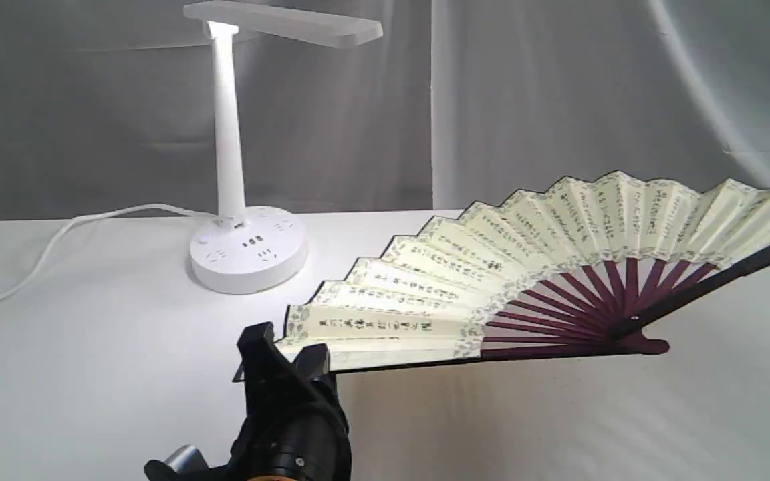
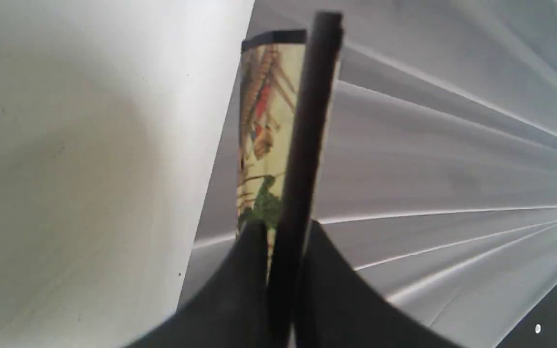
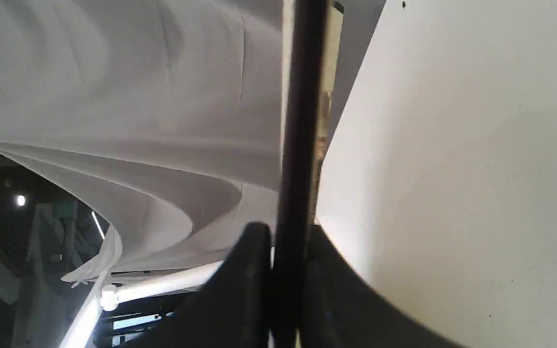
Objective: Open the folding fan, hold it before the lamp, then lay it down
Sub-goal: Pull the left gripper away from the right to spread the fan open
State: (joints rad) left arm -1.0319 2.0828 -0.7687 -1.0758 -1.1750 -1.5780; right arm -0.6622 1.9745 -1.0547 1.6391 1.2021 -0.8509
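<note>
Left gripper (image 1: 288, 357), black, at the lower centre of the exterior frame, is clenched on the left-hand guard of the folding fan (image 1: 525, 247). Its wrist view shows the dark guard pinched in its grip. Right gripper (image 3: 288, 234) sits beyond the right edge of the exterior frame, but its wrist view shows it clenched on the other guard. Between them the fan is spread wide, calligraphy facing the camera. Its long span runs from lower centre up to the right edge, with the maroon ribs meeting at a pivot low in the right half. The lamp (image 1: 228, 133) stands in the upper left, apart from the fan's left end, and no pleat covers it. Holding the fan before the lamp likely means carrying the whole span toward the left of the frame, and the left gripper is the nearer one.
</note>
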